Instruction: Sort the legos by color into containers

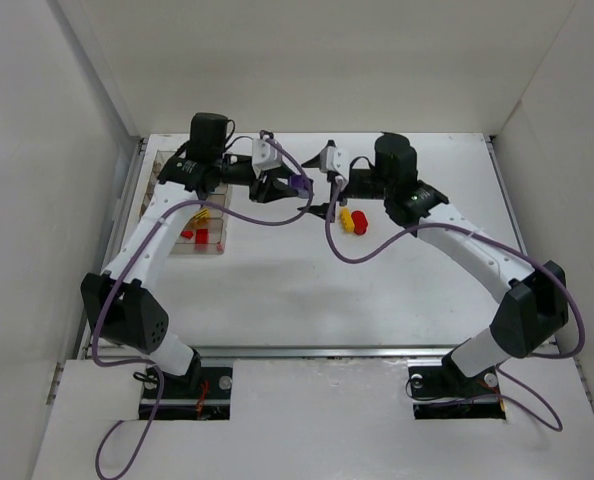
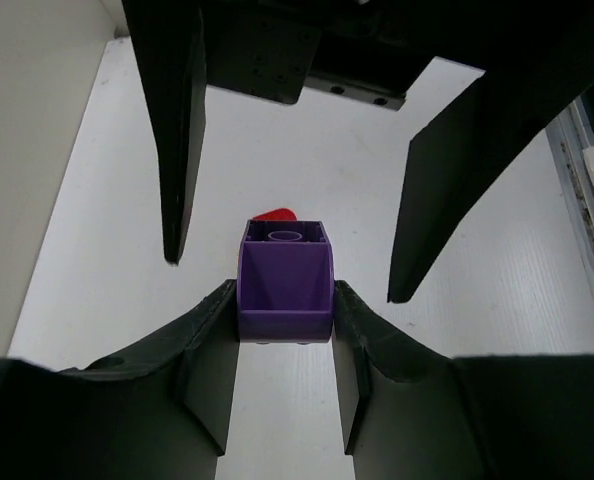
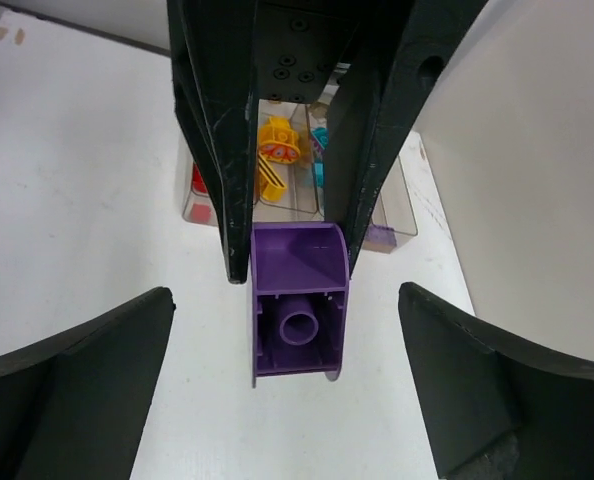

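My left jaws pinch a small hollow purple plastic brick (image 2: 285, 290) over the white desk (image 2: 117, 270). My right jaws stand spread wide either side (clear of it).

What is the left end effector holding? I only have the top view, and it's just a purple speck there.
Observer: One purple brick, clamped in the left end effector.
Operator: Is the right end effector touching it?
Observer: No. It is open and straddles the brick, with gaps on both sides.
Operator: Anything cyan in the tray?
Observer: Yes, cyan pieces lie in the compartment beside the yellow ones.
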